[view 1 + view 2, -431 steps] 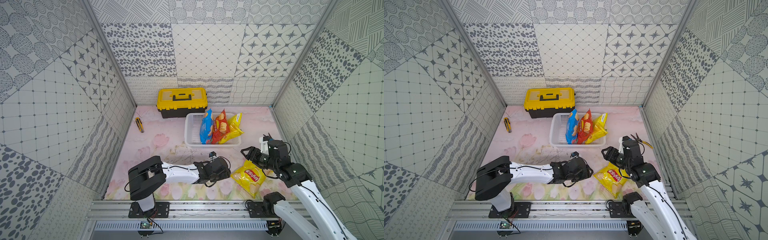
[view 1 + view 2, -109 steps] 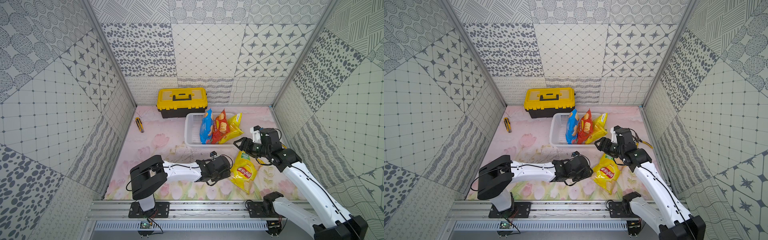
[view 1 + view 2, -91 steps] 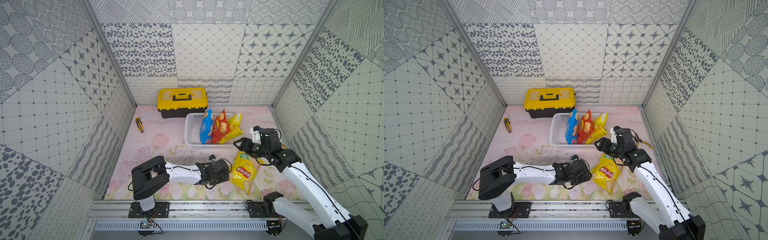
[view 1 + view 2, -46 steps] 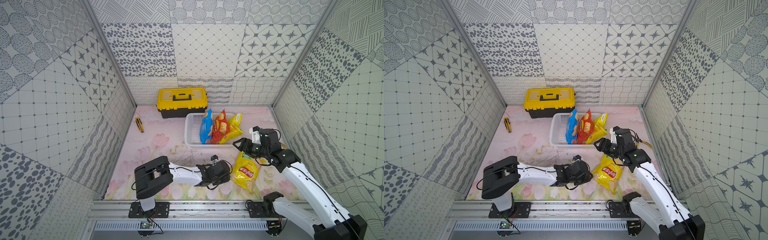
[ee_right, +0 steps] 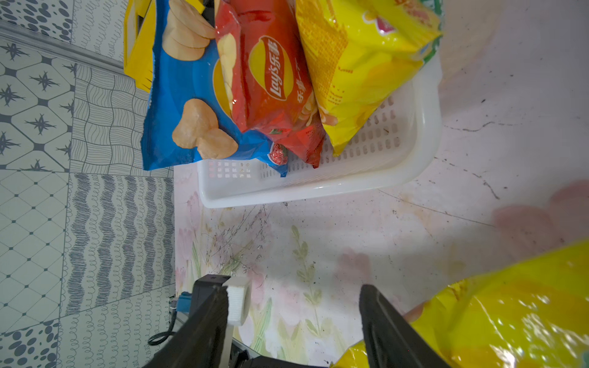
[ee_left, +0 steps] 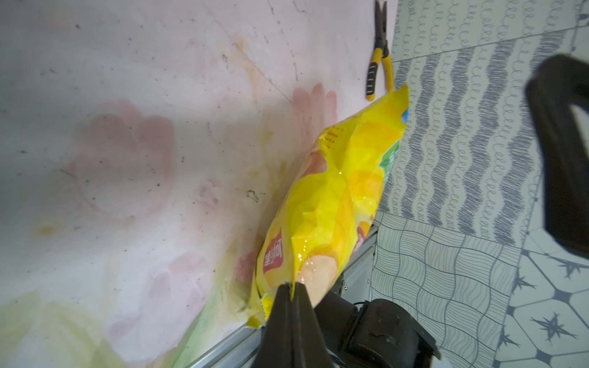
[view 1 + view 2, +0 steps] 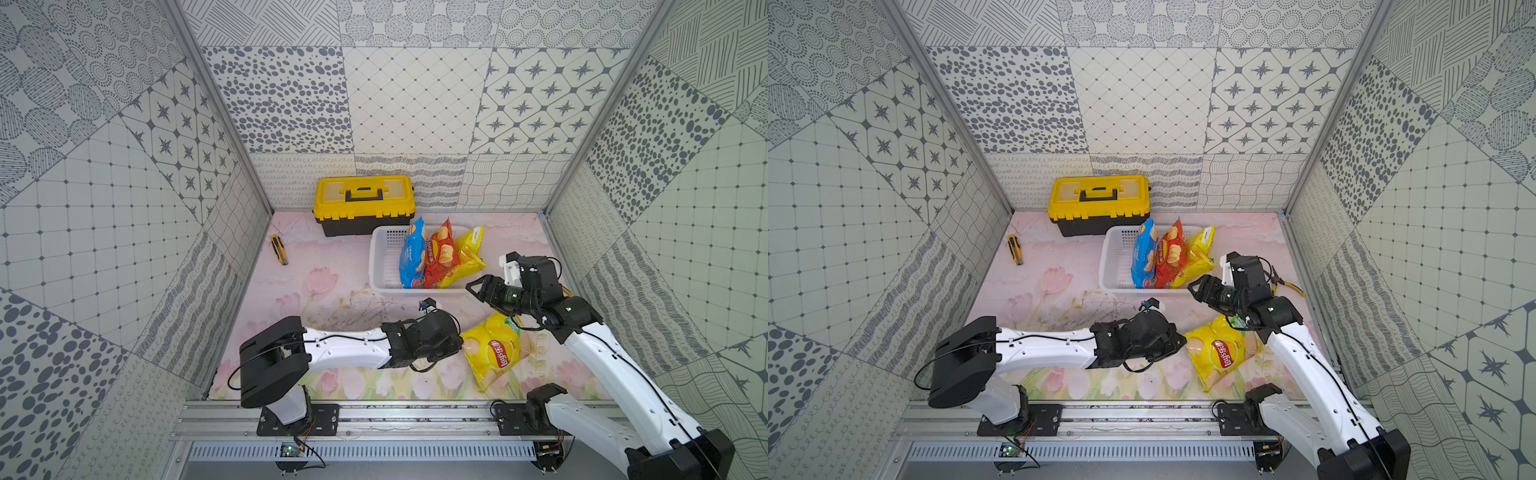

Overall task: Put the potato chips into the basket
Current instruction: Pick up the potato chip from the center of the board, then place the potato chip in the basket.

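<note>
**A:** Where is the yellow crinkly foil chip bag [image 7: 496, 353] found?

**B:** In both top views it is seen lying on the pink floral worktop [image 7: 332, 291], lower right of centre. It is outside the white perforated plastic basket [image 7: 376, 266] and apart from it.

**A:** What is gripped by the left pincer [image 6: 290, 288]?

**B:** In the left wrist view its black jaws are seen clenched on the crimped edge of that bag, with only a thin strip of foil caught between them.

**A:** And the right pincer [image 5: 294, 288]?

**B:** It is released, the jaws spread wide with nothing between them. In both top views it is placed between the basket's lower right corner and the bag on the worktop.

**A:** What is kept in the basket?

**B:** Three bags are stood on end, leaning together in its right half: a blue foil chip bag [image 7: 411, 259], a red foil chip bag [image 7: 438, 257] and a second yellow foil bag [image 7: 467, 259] at the right end.

**A:** What else is noted?

**B:** A yellow-and-black plastic toolbox [image 7: 363, 203] is set just above the basket in the frame. A yellow utility knife [image 7: 278, 249] is laid well to the left, and yellow-handled pliers [image 7: 1287, 284] are seen by the right wall.
</note>
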Motion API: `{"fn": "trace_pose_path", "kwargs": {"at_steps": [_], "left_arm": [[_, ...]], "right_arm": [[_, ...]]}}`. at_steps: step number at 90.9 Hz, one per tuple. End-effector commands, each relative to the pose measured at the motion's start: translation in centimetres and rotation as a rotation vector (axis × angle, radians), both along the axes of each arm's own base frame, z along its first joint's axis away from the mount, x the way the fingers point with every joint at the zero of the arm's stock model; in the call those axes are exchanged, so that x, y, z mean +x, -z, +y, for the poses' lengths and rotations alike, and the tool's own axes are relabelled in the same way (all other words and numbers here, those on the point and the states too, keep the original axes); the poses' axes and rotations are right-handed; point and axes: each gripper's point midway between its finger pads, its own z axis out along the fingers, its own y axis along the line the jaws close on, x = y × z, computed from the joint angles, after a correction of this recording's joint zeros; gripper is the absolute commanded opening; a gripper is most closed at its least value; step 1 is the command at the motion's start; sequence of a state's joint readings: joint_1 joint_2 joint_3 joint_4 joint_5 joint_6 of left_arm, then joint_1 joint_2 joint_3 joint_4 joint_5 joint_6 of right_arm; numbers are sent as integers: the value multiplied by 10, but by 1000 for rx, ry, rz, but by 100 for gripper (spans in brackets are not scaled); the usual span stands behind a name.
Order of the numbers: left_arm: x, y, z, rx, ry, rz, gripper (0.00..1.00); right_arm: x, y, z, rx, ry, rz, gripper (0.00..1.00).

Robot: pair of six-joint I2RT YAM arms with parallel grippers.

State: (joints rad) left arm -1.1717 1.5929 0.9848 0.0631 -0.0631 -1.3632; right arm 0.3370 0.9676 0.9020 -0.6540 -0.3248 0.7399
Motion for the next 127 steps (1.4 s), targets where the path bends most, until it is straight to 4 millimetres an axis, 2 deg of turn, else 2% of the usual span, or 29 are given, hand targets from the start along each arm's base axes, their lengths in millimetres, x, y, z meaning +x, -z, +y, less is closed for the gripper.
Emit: {"fn": "trace_pose_path", "kwargs": {"at_steps": [1, 10, 30, 42, 69, 93, 106, 118, 127], "left_arm": [[-6, -27, 23, 94, 54, -54, 0], [-10, -55, 34, 106, 87, -98, 0], [-17, -119, 72, 77, 75, -200, 0], [-22, -147, 99, 60, 50, -236, 0], [-26, -186, 156, 89, -33, -306, 0], [-21, -203, 189, 128, -96, -360, 0], [-13, -223, 214, 147, -156, -413, 0], [-2, -243, 223, 168, -181, -461, 0], [8, -256, 220, 191, -182, -490, 0]], "right_arm": [[9, -23, 1, -6, -6, -73, 69], [11, -30, 3, 1, -9, -82, 69], [17, -41, 8, 15, -26, -90, 69], [20, -51, 10, 24, -29, -105, 69], [25, -80, 21, 50, -69, -148, 69], [26, -93, 33, 57, -110, -169, 69], [26, -104, 43, 68, -146, -184, 69], [26, -117, 56, 79, -181, -201, 69], [26, -122, 67, 85, -212, -206, 69]]}}
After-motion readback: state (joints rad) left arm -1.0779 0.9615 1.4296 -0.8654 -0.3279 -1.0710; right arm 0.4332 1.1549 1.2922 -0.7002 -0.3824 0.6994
